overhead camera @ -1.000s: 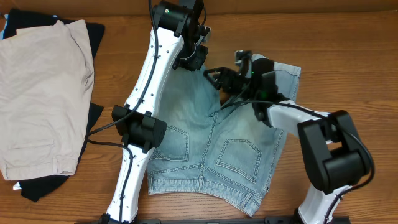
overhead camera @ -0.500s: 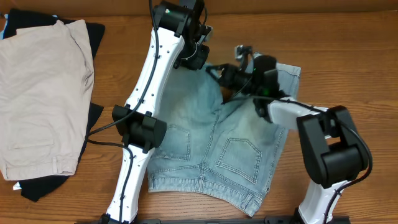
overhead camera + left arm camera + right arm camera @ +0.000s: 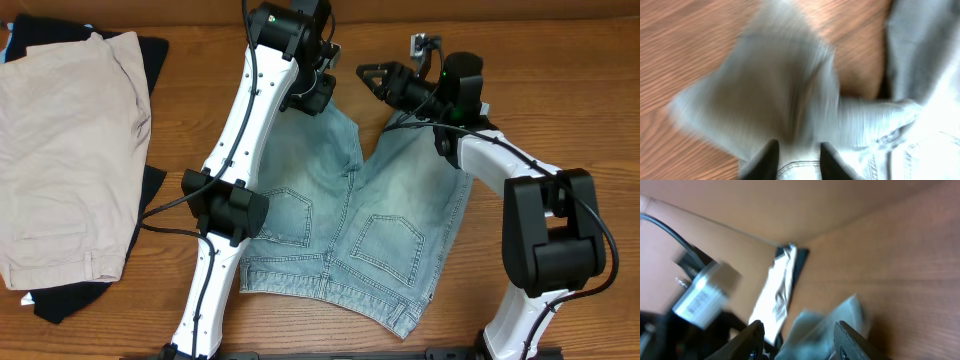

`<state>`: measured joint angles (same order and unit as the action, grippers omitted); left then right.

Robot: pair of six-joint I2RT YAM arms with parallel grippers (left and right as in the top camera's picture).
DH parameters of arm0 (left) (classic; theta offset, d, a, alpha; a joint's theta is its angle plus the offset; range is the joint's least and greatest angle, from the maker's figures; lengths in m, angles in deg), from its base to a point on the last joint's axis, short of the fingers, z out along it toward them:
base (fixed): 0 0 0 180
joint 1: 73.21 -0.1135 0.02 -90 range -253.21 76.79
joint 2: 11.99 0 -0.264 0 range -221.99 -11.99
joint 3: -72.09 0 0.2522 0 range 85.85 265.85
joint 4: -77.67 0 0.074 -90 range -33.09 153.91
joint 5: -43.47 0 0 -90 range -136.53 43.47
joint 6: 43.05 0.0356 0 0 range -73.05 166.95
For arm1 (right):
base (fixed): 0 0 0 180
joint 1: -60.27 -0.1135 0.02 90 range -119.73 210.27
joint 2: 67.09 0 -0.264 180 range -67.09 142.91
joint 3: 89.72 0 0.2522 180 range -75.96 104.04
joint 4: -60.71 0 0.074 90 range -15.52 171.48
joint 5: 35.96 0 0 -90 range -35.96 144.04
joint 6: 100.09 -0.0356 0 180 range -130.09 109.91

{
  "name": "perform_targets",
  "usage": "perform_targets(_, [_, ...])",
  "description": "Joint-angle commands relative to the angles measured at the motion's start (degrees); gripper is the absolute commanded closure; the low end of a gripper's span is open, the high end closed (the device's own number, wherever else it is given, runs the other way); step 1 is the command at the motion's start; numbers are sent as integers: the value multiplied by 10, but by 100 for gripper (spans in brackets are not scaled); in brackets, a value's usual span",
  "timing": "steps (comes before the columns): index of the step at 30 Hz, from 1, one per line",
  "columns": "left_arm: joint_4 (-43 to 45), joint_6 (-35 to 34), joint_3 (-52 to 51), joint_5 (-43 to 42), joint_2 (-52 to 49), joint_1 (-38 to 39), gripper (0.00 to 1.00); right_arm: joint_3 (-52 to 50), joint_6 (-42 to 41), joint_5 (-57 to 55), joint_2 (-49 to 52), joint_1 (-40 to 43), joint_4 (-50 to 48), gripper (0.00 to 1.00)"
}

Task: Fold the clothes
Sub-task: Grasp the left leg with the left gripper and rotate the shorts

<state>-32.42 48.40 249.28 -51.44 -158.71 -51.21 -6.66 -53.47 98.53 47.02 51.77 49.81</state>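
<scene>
The clothes, light blue denim shorts [image 3: 340, 220], lie in the middle of the table with the back pockets up and both legs pointing to the far side, the left leg's far end still dropping. My left gripper [image 3: 318, 95] sits well above the table, over the far end of the left leg. In the left wrist view the blurred denim [image 3: 785, 90] fills much of the frame, and a stitched hem shows between the slightly parted fingers of this gripper [image 3: 797, 162]. My right gripper [image 3: 372, 75] hangs open above the bare wood just beyond the right leg. It holds nothing; denim [image 3: 812, 325] shows past its fingers.
Beige shorts [image 3: 65, 150] lie on a black garment [image 3: 150, 55] at the left edge of the table. The left arm's white links cross over the left side of the denim. Bare wood [image 3: 560, 100] shows to the right of the shorts and along the far side.
The right gripper lifted and moved off toward the far side, and the right leg now lies flatter. The left gripper's fingers have parted a little.
</scene>
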Motion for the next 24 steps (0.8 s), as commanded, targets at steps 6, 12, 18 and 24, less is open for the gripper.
perform_targets(6, [17, -4, 2, 54, 6, -45, 20, 5, 126, 55, -34, 63, 232, 53])
perform_targets(12, [6, -4, 42, 10, 23, -79, 14, 5, 240, -90, -140, 70, 506, 47])
perform_targets(18, [-5, -1, 63, -67, 75, -82, 10, 5, 243, -252, -253, 69, 727, 37])
perform_targets(24, [-5, -5, 29, -89, 92, -49, 9, 5, 243, -291, -338, 69, 859, 32])
